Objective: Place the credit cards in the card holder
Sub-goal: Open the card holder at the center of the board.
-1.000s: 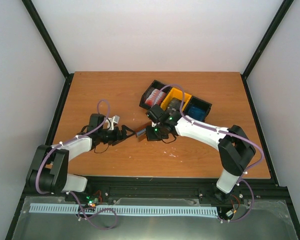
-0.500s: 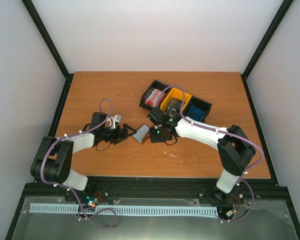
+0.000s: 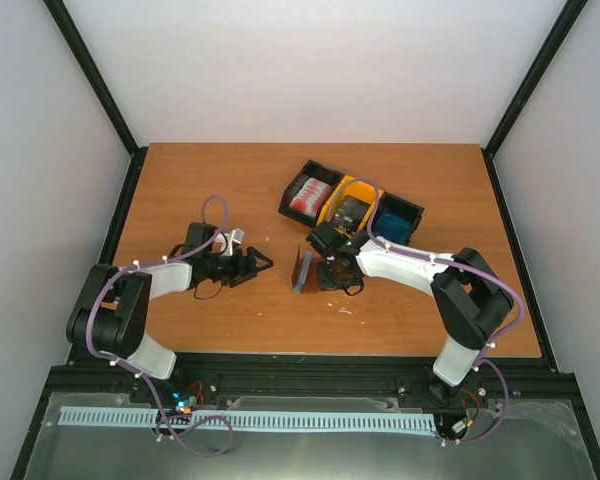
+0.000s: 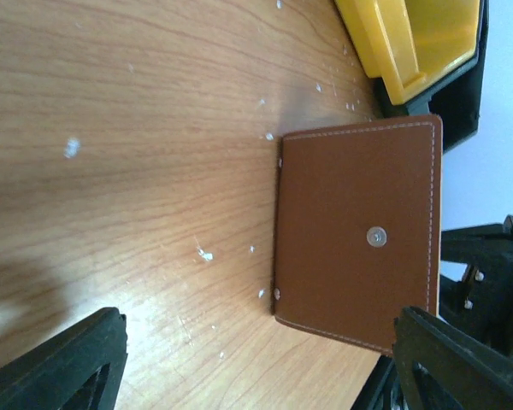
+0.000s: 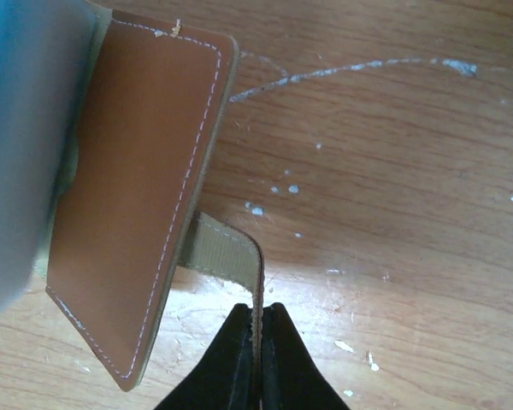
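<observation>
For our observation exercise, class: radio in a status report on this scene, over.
Left claw open, empty. Right claw shut on tab of card holder, stood on edge. Credit cards in the bins. Nothing in the way.

A wooden table carries three bins in a slanted row at its far right: a black bin, a yellow bin and a third bin, seemingly black too. White specks and a pale curved scratch mark the wood. White walls and black posts surround it.
</observation>
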`<control>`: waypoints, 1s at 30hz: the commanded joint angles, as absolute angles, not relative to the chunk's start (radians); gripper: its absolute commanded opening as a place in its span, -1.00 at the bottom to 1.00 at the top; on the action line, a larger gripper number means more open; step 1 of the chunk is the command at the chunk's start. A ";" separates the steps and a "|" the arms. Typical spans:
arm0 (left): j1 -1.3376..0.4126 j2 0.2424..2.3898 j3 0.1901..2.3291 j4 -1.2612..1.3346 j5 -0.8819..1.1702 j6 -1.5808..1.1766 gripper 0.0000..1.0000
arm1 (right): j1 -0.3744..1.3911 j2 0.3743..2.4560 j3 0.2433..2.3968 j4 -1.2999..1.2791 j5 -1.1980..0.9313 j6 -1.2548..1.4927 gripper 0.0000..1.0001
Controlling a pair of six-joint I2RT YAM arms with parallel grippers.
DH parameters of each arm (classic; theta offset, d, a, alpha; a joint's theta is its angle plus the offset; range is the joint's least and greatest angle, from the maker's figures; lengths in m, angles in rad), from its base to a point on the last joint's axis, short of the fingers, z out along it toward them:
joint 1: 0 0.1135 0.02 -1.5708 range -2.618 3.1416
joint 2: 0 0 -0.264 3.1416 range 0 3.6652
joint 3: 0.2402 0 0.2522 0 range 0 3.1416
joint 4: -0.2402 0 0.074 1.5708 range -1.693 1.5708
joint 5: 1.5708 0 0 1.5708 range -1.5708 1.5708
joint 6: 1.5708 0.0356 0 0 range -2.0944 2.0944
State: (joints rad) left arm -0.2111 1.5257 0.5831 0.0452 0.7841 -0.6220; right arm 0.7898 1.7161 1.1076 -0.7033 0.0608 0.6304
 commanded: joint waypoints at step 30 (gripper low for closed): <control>-0.484 1.705 0.910 -0.212 0.633 -0.568 0.99 | 0.785 1.699 1.195 -0.665 0.031 0.523 -0.95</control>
State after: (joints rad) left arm -0.4744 1.6653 0.8673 -0.1314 0.6849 -0.5957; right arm 0.7876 1.7157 1.1812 -0.6827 0.0380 0.5312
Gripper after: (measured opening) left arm 0.997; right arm 0.029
